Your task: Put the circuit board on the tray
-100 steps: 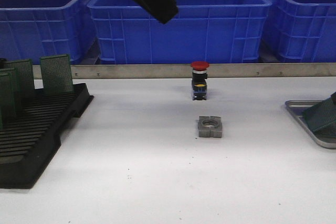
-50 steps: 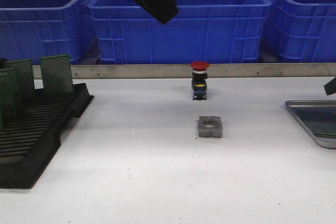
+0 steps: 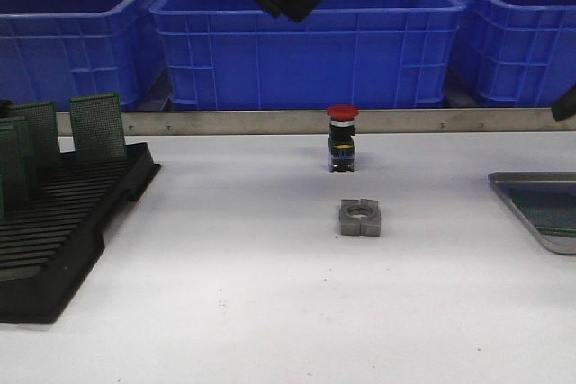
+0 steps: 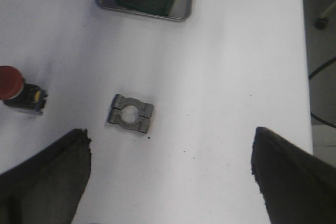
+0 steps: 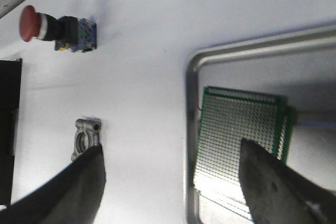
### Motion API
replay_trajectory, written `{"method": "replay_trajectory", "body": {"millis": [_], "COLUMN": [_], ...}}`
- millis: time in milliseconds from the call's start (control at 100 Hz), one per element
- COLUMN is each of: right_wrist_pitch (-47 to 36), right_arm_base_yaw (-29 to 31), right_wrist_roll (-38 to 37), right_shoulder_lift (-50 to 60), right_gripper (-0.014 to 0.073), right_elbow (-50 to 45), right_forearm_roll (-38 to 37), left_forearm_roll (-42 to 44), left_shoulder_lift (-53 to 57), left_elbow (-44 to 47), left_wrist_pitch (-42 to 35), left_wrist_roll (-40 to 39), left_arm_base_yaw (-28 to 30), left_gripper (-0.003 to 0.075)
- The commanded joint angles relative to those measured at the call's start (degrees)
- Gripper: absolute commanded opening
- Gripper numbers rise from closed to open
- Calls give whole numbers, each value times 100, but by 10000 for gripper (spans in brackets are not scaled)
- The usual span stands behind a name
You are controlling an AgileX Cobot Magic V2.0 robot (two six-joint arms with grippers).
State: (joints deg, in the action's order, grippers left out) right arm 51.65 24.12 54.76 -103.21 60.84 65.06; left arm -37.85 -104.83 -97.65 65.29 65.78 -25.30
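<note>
Front view: tray (image 3: 517, 188) at the bench (image 3: 270, 294) edge, well right of the red-capped push button (image 3: 342, 138); green circuit board (image 3: 551, 210) flat inside it.

Left wrist view: left hand (image 4: 170, 177) wide open, empty, high above the grey clamp block (image 4: 130, 119).

Right wrist view: right hand (image 5: 176, 184) spread wide, empty, over the board's near end. Likely light, stiff, thin; best pinched by opposite edges, sparing the perforated face.
</note>
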Motion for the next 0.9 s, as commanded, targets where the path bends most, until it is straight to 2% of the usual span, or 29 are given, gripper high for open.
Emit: {"method": "replay_trajectory", "body": {"millis": [0, 140, 240, 470, 570, 690, 790, 890], "right_wrist_pitch": [-117, -819, -1435, -3021, -3687, -4269, -4551, -4802], "right_arm_base_yaw": [-263, -924, -1494, -2579, -2814, -2920, -2920, -2920], "right_wrist_roll": [-8, -8, -8, -3, 110, 229, 257, 257], "right_shoulder_lift": [737, 1608, 2207, 3453, 3937, 4586, 5180, 5810], "right_gripper": [553, 553, 553, 553, 553, 553, 553, 553], "right_elbow": [130, 79, -19, -687, -1130, -1712, -2155, -2605], "right_forearm_roll": [114, -66, -252, -702, -708, -708, -708, -708], "left_forearm_roll": [-190, -200, -347, -577, -597, -880, -968, -1174], "left_shoulder_lift": [522, 906, 1313, 2768, 3497, 4407, 5110, 5741], "left_elbow": [-142, -111, 133, 1618, 2479, 3555, 4331, 5074], "left_wrist_pitch": [-367, -748, -1125, -2665, -3584, -5043, -5607, -5741], "left_wrist_roll": [-368, -893, -914, -914, -914, -914, -914, -914], "left_arm_base_yaw": [101, 494, 847, 1503, 1557, 1557, 1571, 1571], "left_gripper": [587, 586, 586, 586, 586, 586, 586, 586]}}
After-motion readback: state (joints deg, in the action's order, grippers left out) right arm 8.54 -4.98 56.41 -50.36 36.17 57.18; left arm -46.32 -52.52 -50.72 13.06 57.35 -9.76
